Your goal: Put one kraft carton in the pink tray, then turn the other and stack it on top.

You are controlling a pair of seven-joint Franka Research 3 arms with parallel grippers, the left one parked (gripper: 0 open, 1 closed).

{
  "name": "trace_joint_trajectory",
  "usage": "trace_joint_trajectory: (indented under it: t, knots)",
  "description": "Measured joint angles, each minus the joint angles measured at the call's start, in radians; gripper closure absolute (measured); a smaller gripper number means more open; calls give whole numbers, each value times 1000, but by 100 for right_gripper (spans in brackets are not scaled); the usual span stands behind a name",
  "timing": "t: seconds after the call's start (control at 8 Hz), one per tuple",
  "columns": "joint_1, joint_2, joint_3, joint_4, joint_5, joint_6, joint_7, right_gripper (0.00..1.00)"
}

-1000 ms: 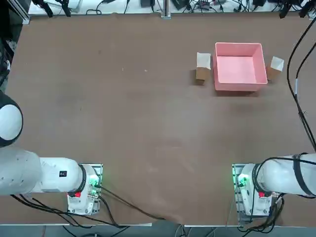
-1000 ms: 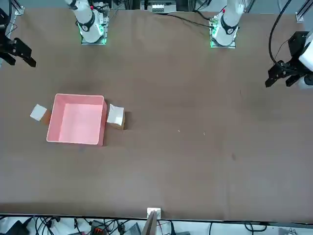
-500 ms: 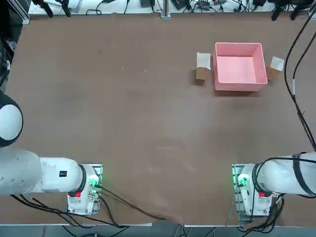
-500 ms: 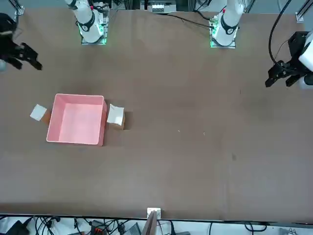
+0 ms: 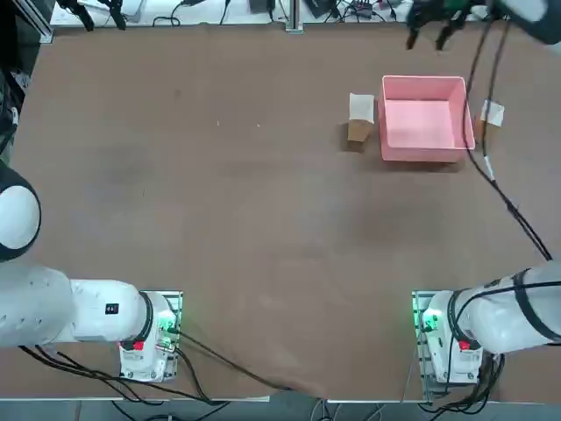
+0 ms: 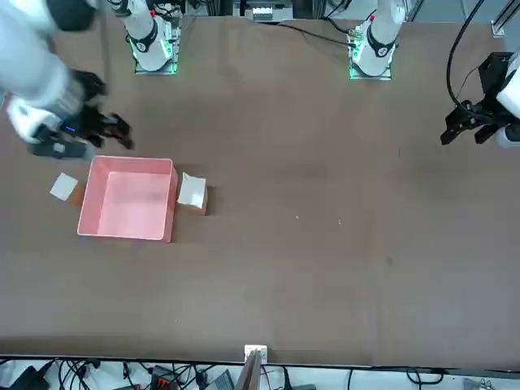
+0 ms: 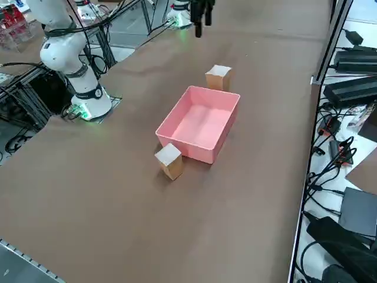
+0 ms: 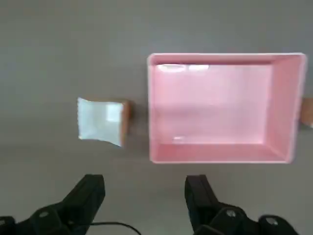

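Black-fingered and spread wide with nothing between its fingers, the right pincer (image 8: 144,198) had swung in from off the bench's edge to hover high beside the pink tray (image 8: 286,110), so the first pick was only beginning; nearest it lay one kraft carton (image 8: 101,121), pale face up; past the empty tray sat the second carton (image 5: 492,114), both untouched on the bench (image 5: 219,202).
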Motion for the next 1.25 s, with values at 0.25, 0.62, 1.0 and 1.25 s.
trace_joint_trajectory:
  t: [0.25, 0.62, 1.0, 1.25]
  knots:
    - [93, 99, 1, 0, -9, 123, 97, 0]
    - [209, 248, 2, 1, -80, 265, 218, 1]
    - [220, 327, -5, 3, -84, 298, 227, 6]
    - [220, 362, -9, 3, -84, 298, 227, 11]
